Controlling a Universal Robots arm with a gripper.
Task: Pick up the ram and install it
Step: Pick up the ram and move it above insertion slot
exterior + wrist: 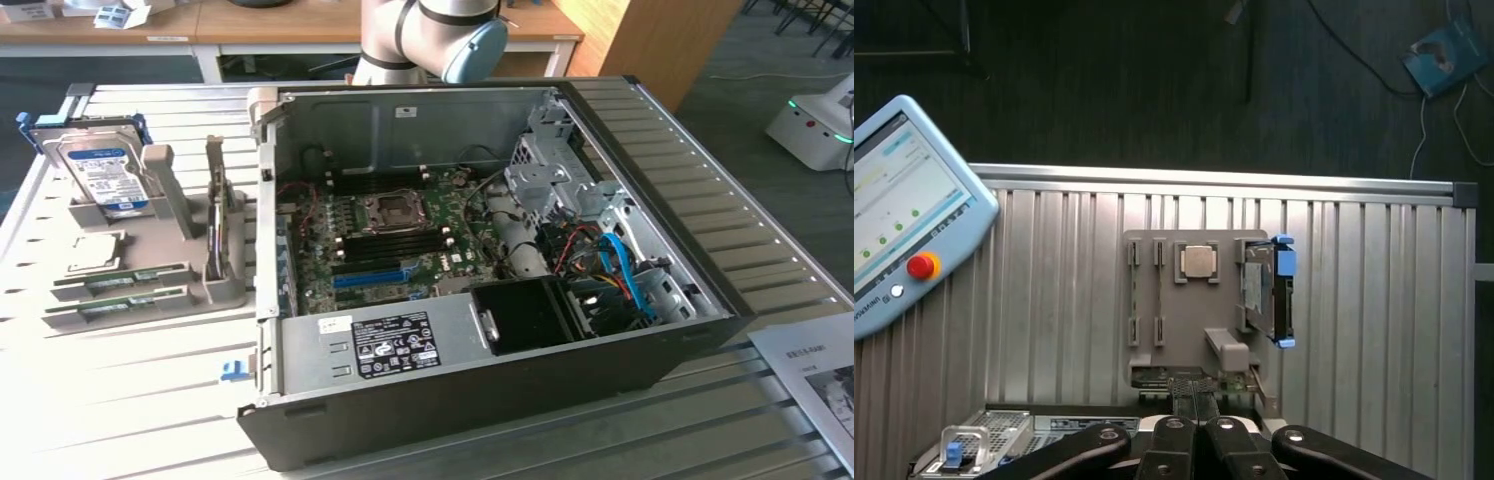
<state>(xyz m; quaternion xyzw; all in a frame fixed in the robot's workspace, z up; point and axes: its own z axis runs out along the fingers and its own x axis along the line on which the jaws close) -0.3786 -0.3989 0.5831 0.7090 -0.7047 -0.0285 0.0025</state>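
Two ram sticks, thin green boards, lie on edge in the grey parts holder (200,285) at the exterior view's left; the upper one is the ram (123,279) and a second (114,308) lies just below it. In the wrist view the holder (1154,355) is seen from high above. My gripper (1194,400) hangs over its edge, well above it. Its black fingers (1176,430) are pressed together with nothing between them. The open computer case (494,260) shows the motherboard's dark memory slots (400,232).
A blue-labelled hard drive (104,170) stands in the holder's far end, and a square chip (1199,262) sits in its middle. A teach pendant (904,210) lies on the slatted table (1374,300). A paper sheet (821,370) lies by the case.
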